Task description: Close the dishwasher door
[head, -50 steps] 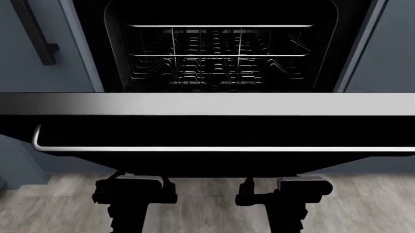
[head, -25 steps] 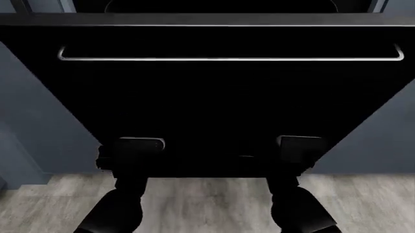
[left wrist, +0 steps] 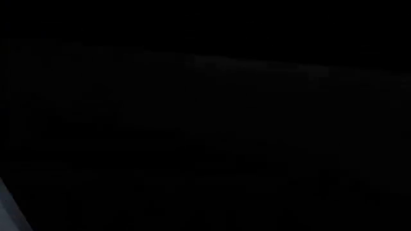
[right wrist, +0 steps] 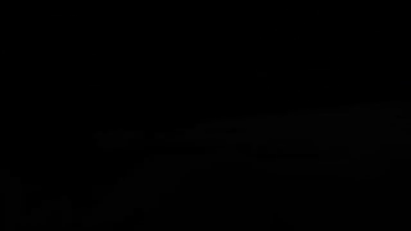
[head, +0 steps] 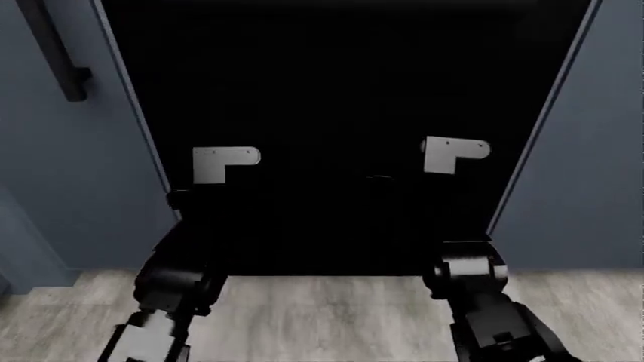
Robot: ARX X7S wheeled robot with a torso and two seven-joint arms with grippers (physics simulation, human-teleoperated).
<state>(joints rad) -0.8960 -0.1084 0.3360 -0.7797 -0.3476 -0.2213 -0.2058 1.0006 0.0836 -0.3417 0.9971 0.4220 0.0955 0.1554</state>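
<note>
The dishwasher door [head: 342,98] is a large, flat, glossy black panel that stands upright, filling the opening between the grey-blue cabinet fronts at 9 o'clock and 3 o'clock in the head view. Its side edges run close along the cabinet frames, converging toward 6 o'clock, where its lower edge meets the pale wood-look floor. Its surface is uniformly dark with almost no reflection. The handle along its top edge lies outside the view. Both wrist views show almost only near-black, with nothing of the panel discernible.
</note>
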